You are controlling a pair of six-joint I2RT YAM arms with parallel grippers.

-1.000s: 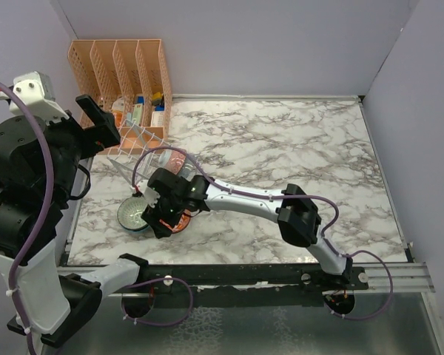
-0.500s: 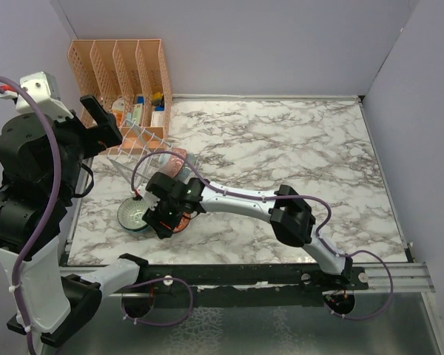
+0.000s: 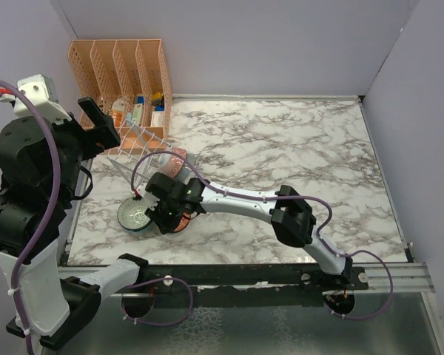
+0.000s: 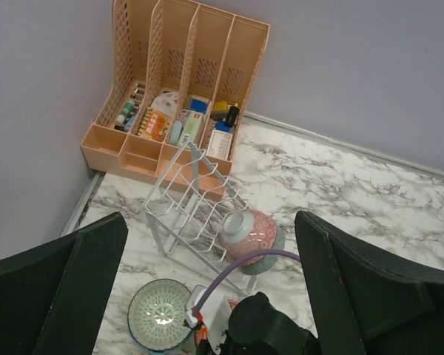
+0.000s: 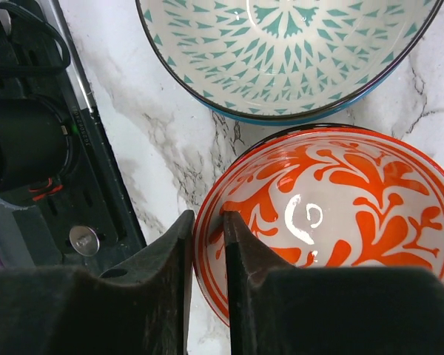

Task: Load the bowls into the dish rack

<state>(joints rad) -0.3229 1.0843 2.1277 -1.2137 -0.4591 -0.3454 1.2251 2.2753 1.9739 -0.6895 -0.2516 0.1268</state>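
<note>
The orange-red bowl [image 5: 340,207] sits upright on the marble, touching the teal-green bowl [image 5: 281,44] to its left. My right gripper [image 5: 207,222] is shut on the orange bowl's near rim, one finger inside and one outside; it also shows in the top view [image 3: 165,219]. The third bowl [image 4: 251,233], reddish-brown outside, leans on its side at the right end of the clear dish rack [image 4: 185,200]. My left gripper [image 4: 211,222] is wide open and empty, held high above the rack.
The orange slotted organizer [image 3: 122,74], holding small bottles and packets, stands right behind the rack in the back left corner. Grey walls close the left, back and right sides. The right arm's purple cable [image 4: 237,270] loops over the bowls.
The right gripper has closed further at the orange bowl's rim, and its arm has shifted slightly left. The left arm has swayed a little. The bowls have not visibly moved.
</note>
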